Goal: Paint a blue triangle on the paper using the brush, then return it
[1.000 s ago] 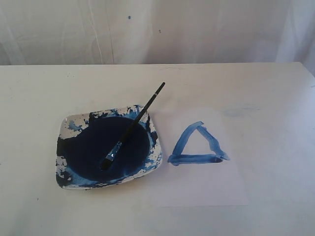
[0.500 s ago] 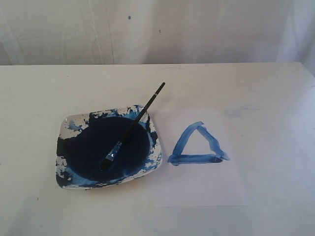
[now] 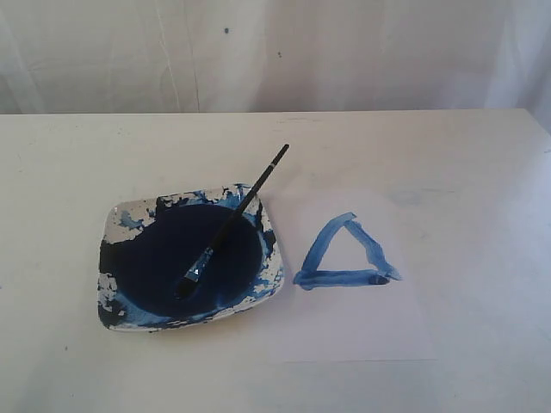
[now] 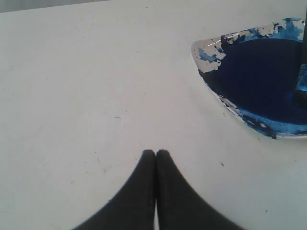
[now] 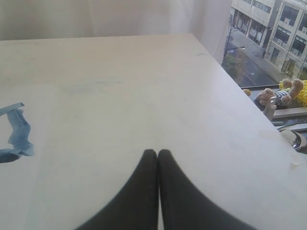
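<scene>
Brush [image 3: 231,225] is parked in the dish [image 3: 120,219] on the left. Its bristles sit in the dark paint pool [image 3: 146,258] and its handle leans on the far-right rim, poking out past it over the surface [image 3: 482,172]. Blue triangle [image 3: 336,279] is closed up on the paper [image 3: 362,331], just right of the dish, so I'd call the job pretty much done.

Both arms are out of the exterior view. The left end effector [image 4: 156,154] is pinched shut on nothing over a bare patch left of the dish. The right end effector [image 5: 158,153] is the same, squeezed together and empty, off to the right of the triangle.

What could go sideways from here, imo:
- That handle is only propped on the rim. Any bump to the dish could flip or roll the brush out and drag paint across the surface or the sheet.
- The strokes look thick and dark at the near-right corner, probably wet. An arm sweeping low over them would smear them.
- The sheet looks loose with nothing holding it down, so a brush-by would slide it, maybe into the dish.
- The dish is pretty full, so a knock from the left arm could slosh paint over the edge.
</scene>
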`<control>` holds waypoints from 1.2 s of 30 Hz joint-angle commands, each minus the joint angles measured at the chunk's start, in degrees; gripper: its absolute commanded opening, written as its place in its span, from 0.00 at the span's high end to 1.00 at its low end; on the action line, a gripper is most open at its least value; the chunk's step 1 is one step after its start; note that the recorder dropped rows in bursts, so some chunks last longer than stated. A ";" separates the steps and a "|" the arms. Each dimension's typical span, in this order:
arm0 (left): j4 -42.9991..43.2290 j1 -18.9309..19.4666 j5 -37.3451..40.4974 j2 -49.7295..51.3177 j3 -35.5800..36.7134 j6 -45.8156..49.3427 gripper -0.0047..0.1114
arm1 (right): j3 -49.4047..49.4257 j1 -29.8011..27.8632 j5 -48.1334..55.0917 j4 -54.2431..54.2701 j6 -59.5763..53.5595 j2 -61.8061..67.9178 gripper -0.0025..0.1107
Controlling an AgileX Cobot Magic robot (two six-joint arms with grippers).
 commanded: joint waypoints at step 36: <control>-0.55 -1.62 0.16 -0.28 0.23 0.37 0.96 | 0.08 0.71 0.03 0.03 0.03 -0.36 0.98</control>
